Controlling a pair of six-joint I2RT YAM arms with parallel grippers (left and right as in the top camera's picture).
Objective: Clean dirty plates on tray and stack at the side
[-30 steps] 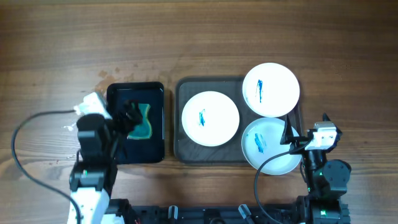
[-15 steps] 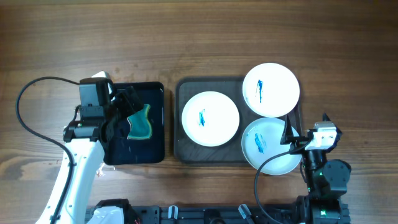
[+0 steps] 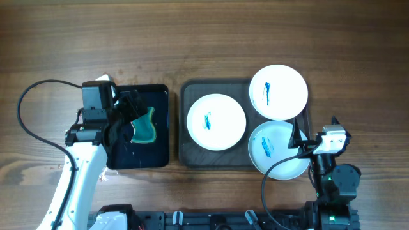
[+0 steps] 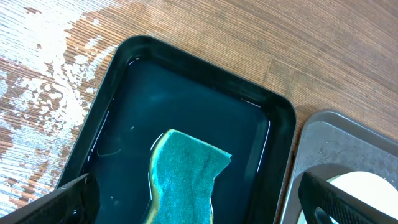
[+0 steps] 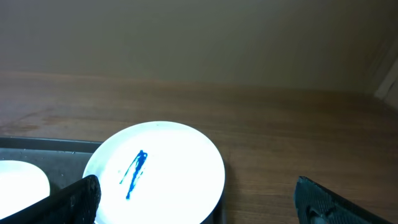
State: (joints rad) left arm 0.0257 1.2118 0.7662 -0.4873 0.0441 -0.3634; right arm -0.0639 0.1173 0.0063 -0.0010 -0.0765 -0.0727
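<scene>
Left hand [image 3: 131,118] is hovering, fingers spread apart, over teal sponge [image 4: 183,177] in wet black tray [image 4: 186,62]. Right hand [image 3: 299,144] is hanging with fingers apart beside three blue-smeared plates [image 3: 216,121] lying on grey tray [image 3: 185,153].

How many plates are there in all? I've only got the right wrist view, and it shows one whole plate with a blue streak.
Observer: Three sit on the grey tray, all smeared blue: the left plate, the far right plate and the near right plate.
Operator: Where's something to wipe with?
Observer: A teal sponge lies in a small black tray, left of the grey one.
Operator: Is the left pincer on it?
Observer: No. The left pincer is open, its fingers wide on either side of the sponge, not gripping it.
</scene>
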